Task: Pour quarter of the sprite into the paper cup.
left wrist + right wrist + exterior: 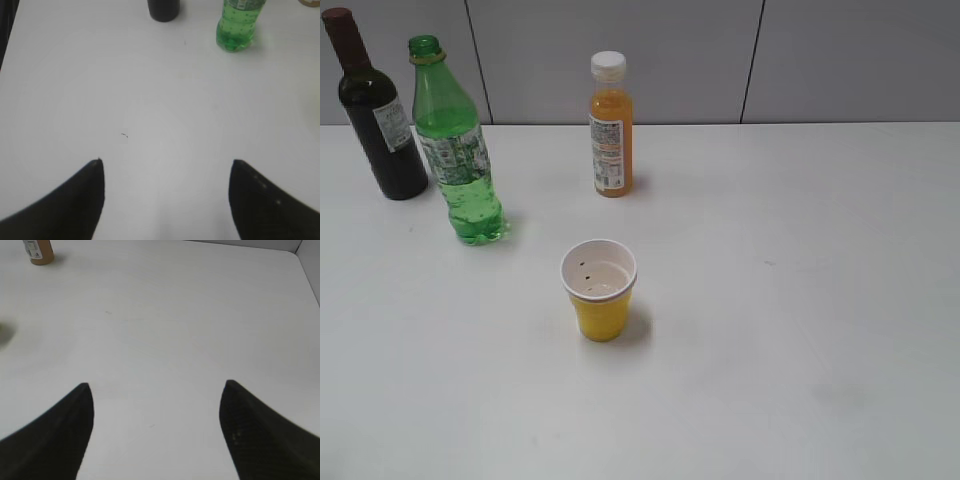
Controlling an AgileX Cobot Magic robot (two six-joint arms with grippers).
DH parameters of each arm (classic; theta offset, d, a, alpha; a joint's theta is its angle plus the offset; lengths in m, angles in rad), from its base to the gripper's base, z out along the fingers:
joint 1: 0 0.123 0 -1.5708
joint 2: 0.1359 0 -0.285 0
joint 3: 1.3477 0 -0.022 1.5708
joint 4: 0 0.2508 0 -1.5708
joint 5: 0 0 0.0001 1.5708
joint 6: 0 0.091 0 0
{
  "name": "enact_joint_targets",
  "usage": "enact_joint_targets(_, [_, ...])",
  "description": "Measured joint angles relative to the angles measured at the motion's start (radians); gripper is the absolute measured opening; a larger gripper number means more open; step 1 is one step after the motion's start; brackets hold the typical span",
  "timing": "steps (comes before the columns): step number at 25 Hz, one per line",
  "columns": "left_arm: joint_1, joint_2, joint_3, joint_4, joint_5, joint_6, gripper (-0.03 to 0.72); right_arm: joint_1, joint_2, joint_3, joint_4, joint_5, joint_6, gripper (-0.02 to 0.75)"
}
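Observation:
The sprite (458,160), a tall clear green bottle with a pale label band and a green cap, stands upright at the left back of the white table. Its base shows at the top of the left wrist view (236,27). The paper cup (599,289), yellow with a white inside and dark specks, stands upright near the middle. My left gripper (166,167) is open and empty over bare table, well short of the sprite. My right gripper (156,390) is open and empty over bare table. Neither gripper shows in the exterior view.
A dark wine bottle (375,115) stands at the far left back, its base also in the left wrist view (163,9). An orange juice bottle (610,130) with a white cap stands behind the cup, also in the right wrist view (38,251). The table's right edge (306,270) is near.

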Motion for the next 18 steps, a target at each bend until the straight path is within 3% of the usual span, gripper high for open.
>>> enact_joint_targets(18, [0.0, -0.418, 0.126, 0.016, 0.061, -0.026, 0.587, 0.0, 0.0, 0.0, 0.0, 0.0, 0.0, 0.592])
